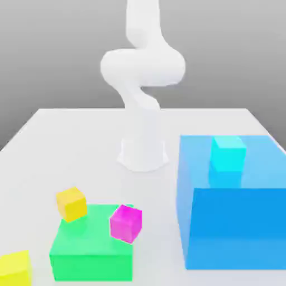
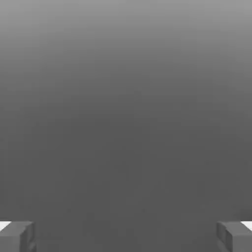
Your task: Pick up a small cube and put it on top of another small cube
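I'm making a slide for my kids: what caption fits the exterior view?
White robot arm behind coloured cubes: cyan cube atop big blue block, magenta cube on green block.

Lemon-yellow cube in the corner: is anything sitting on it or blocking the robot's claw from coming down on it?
Nothing visible. The lemon-yellow cube sits alone on the table, top bare; the green block stands apart beside it. The gripper is open.

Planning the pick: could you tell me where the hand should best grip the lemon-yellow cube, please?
Probably two opposite side faces, from straight above: the lemon-yellow cube seems to sit flat on the table, top free, with the green block standing apart.
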